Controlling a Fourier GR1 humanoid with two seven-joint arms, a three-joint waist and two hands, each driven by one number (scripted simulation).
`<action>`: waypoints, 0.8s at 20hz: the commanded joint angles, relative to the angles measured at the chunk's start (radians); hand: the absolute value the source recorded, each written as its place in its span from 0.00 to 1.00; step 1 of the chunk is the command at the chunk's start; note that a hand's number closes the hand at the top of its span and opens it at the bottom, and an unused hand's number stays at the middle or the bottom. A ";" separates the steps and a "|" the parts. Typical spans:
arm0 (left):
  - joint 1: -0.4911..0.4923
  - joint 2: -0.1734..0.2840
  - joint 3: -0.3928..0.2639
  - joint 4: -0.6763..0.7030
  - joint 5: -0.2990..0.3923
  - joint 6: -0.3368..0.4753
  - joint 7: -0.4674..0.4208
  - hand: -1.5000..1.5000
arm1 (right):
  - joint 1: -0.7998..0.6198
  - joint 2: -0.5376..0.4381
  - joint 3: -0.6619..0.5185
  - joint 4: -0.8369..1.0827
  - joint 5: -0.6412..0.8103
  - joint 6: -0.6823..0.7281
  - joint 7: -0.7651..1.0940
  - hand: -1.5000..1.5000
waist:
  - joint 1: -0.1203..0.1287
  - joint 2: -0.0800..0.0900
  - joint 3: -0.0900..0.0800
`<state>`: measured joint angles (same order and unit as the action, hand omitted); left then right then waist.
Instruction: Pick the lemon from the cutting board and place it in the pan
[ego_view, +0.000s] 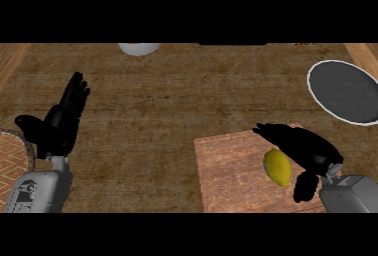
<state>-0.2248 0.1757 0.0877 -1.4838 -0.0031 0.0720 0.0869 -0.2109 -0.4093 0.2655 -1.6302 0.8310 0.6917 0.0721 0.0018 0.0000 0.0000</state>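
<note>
**Right hand open beside lemon, pan waiting beyond**

Wide brown counter (170, 100) under everything. On it, cutting board (236, 175), taken here as landmark. Up and right of board, well apart: dark round pan (344, 92) with pale rim, nothing inside. Far left of board, by left edge: left hand (60, 122), fingers straight, upright, holding nothing, resting. Over board's right part: right hand (306, 152), fingers nearly straight above and thumb below, open beside lemon (277, 168). Lemon lying on board's right side, long axis roughly up-down, just left of palm; contact unclear, not visibly lifted. Right hand plainly nearer both lemon and pan. Likely next: close, lift, carry up-right to pan. Pale round thing (139, 48) far above board, cut by top edge.
</note>
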 joint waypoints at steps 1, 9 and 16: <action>0.014 0.005 0.021 0.032 -0.001 -0.015 -0.047 0.50 | 0.061 0.008 0.017 -0.022 0.063 -0.007 -0.004 0.00 | -0.003 0.000 0.000; -0.015 -0.007 0.020 0.019 -0.016 -0.008 0.002 0.50 | 0.005 0.047 0.004 0.108 0.128 0.011 -0.068 0.00 | -0.002 0.000 0.000; -0.026 0.034 0.069 0.030 0.030 -0.058 0.005 0.50 | 0.008 -0.003 0.065 0.120 0.170 -0.052 -0.241 1.00 | -0.003 0.000 0.000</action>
<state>-0.2271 0.1866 0.1254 -1.4810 0.0057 0.0351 0.0890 -0.2359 -0.3764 0.3026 -1.4880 0.9669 0.6778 -0.0888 0.0021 -0.0006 -0.0006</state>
